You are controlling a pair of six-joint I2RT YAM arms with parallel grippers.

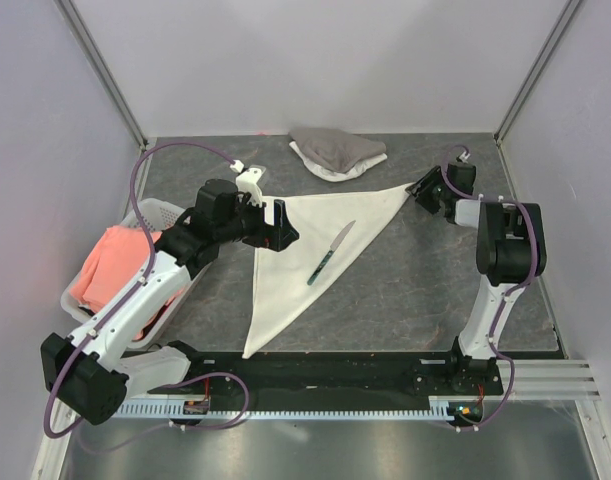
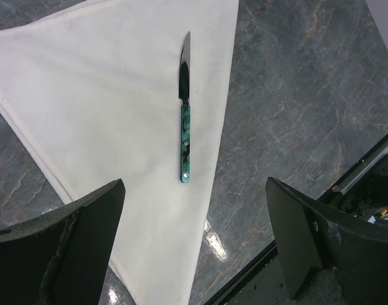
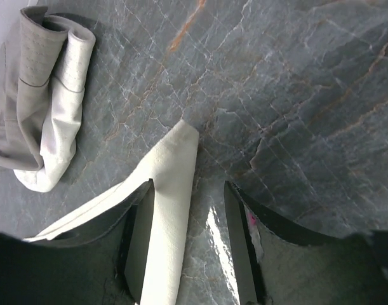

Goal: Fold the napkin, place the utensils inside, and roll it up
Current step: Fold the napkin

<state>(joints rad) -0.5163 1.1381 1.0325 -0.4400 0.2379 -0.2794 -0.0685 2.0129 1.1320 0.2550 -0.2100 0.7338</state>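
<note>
Cream napkin folded triangular, marbled-handle knife atop; left jaws wide, right jaws half-open astride corner

Soft, even light falls from above, bright enough throughout. The glossy grey marbled tabletop carries white glare patches in both wrist views, probably a mirrored ceiling lamp. Shadows are faint and soft-edged, darkest beneath the white left arm. The cream-white square cloth napkin looks nearly washed out in the left wrist view. The black fingers of the left end effector, close to the lens, are underlit and slightly blurred. The grey metal corner posts lean outward with wide-angle distortion.
</note>
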